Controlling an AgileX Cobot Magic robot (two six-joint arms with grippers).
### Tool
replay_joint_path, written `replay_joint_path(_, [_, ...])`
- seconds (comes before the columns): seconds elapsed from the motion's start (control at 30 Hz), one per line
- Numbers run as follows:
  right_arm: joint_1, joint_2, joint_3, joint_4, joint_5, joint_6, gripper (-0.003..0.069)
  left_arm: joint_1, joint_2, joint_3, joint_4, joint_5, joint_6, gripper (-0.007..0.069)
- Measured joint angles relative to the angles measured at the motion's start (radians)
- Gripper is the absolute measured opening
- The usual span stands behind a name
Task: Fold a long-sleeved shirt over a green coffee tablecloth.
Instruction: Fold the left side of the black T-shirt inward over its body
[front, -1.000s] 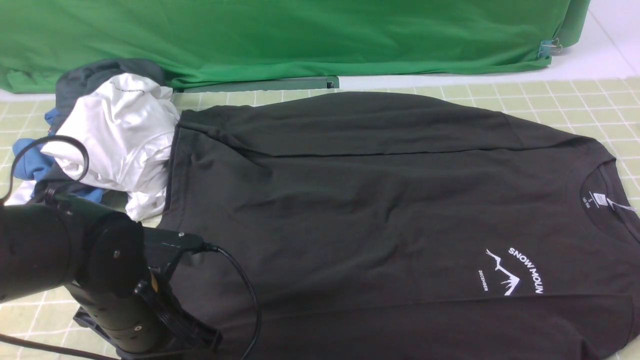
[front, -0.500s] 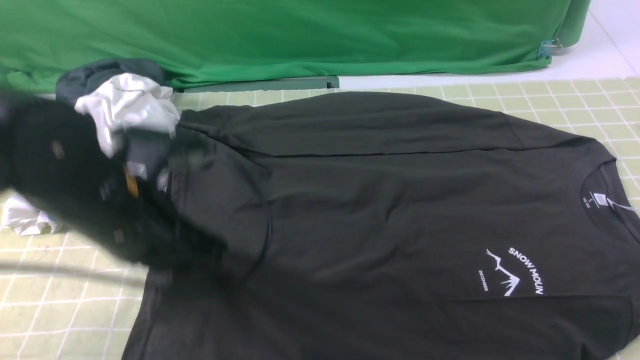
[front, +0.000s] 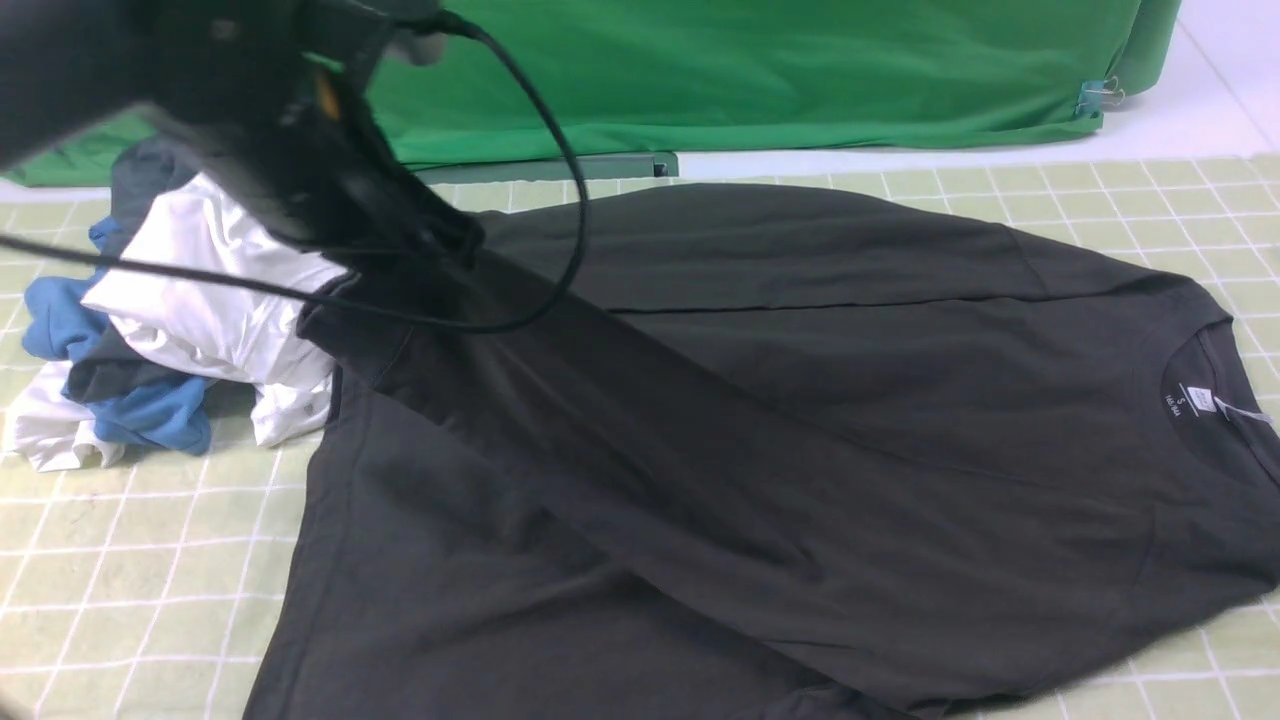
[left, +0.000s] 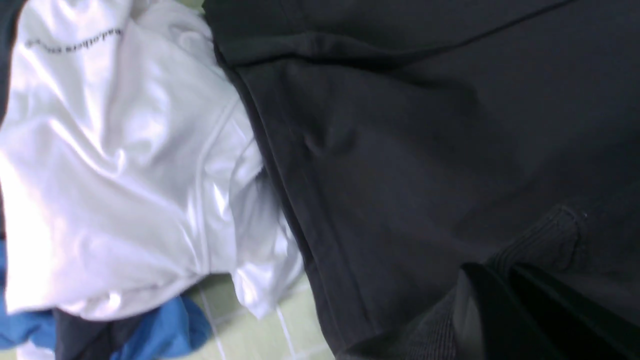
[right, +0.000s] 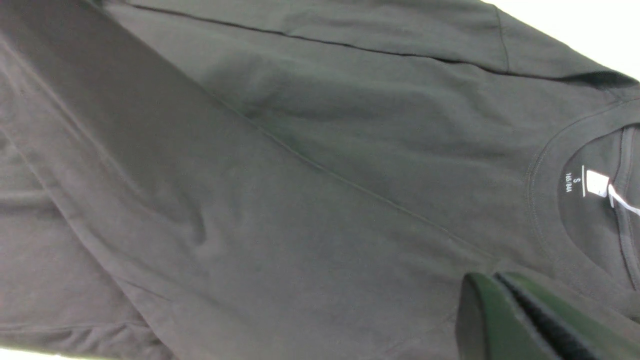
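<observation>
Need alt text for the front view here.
The left gripper, raised at upper left, holds one sleeve of the black long-sleeved shirt, drawn diagonally across its body. The shirt lies on the gridded green coffee tablecloth, a pile of white and blue garments beside its hem, plain green fabric behind.

I see the large black crew-neck cotton long-sleeved shirt (front: 800, 400) with a white chest print now covered by the sleeve, its small neck label (front: 1200, 400) white. The wide pale yellow-green tablecloth (front: 130, 560) carries a grid of thin white lines. The draped bright green fabric (front: 750, 70) is plain. One crumpled white garment (front: 190, 330) shows beside a bunched blue garment (front: 150, 425).
</observation>
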Motion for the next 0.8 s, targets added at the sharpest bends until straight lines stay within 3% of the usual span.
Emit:
replay_joint_path(0.4, [0.000,0.001,0.000,0.018,0.000,0.000,0.0038,0.004,0.249,-0.027,0.167,-0.006,-0.138,0.0015])
replay_joint_path(0.67, [0.000,0.001,0.000,0.021,0.000,0.000,0.0047,0.028,0.302,-0.027,0.136,-0.028,-0.170,0.0028])
replay_joint_path(0.8, [0.000,0.001,0.000,0.021,0.000,0.000,0.0048,0.041,0.308,-0.027,0.138,-0.027,-0.172,0.0102])
